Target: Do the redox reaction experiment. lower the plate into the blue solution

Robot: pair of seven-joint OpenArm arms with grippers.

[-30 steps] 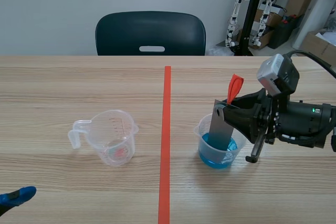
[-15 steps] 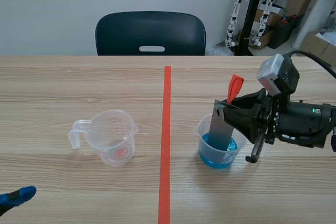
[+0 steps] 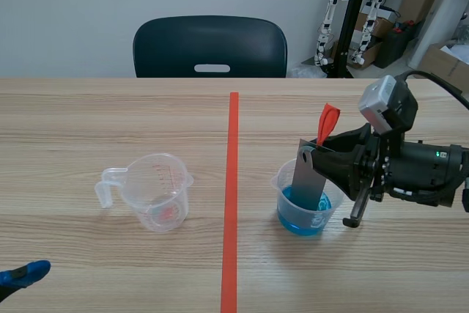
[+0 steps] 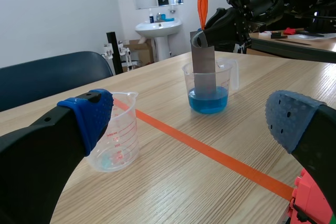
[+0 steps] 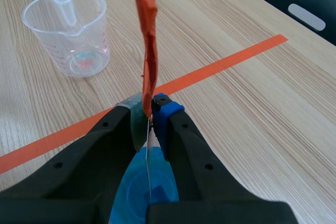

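nothing's budged since a second ago, the right arm's just parked. right gripper [image 3: 314, 155] is pinched tight on the top of the grey plate [image 3: 308, 181], whose lower end sits in the blue solution [image 3: 302, 219] in the clear cup [image 3: 277, 179]. left gripper [image 4: 189, 121] gapes wide, holding nothing. the other jug [image 3: 157, 192] has only a pinkish trace at the bottom.

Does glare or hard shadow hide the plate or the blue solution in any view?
No. Scene view: even light, only a faint shadow at the base of the beaker; the plate shows plainly. Left wrist view: the blue solution shows without glare. Right wrist view: the right gripper, not the light, covers much of the solution.
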